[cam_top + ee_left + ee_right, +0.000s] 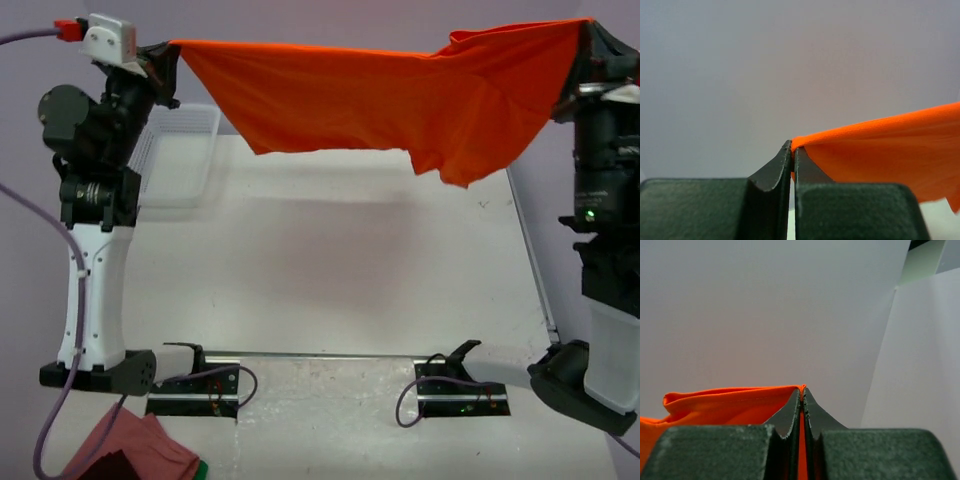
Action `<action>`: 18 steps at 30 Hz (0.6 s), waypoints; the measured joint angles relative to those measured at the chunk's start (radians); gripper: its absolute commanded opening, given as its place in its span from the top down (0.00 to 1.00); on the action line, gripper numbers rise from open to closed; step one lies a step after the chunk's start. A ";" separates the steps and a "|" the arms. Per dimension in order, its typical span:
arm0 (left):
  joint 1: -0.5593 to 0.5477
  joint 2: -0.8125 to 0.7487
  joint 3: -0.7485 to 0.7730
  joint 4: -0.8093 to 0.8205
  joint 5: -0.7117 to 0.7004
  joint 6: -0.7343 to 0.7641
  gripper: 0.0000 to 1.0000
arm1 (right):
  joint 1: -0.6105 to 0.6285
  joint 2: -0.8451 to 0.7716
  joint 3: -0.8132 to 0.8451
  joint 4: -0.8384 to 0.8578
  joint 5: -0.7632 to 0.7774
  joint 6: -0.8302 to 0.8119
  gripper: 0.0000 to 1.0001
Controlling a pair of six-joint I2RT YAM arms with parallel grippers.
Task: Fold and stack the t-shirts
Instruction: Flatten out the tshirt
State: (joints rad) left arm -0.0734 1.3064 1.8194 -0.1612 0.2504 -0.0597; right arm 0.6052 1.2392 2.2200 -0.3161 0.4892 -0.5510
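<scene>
One bright orange-red t-shirt (400, 100) hangs stretched in the air over the far part of the white tabletop (350, 290). The left pincer (792, 149) is clenched on a corner of the fabric at far left. The right pincer (802, 391) is clenched on the opposite edge at far right. The cloth sags between them, its lowest fold hanging toward the right. A clear plastic bin (185, 150) sits at far left beside the left arm. A dull red cloth (130, 450) lies at the near left corner.
</scene>
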 measured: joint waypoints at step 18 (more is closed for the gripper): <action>-0.006 0.031 0.064 0.011 0.066 -0.008 1.00 | 0.053 0.102 0.031 0.154 0.113 -0.169 1.00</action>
State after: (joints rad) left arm -0.0799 1.3373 1.8832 -0.1497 0.3164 -0.0677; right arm 0.6586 1.3415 2.2513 -0.1616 0.6025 -0.7200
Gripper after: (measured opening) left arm 0.008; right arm 0.006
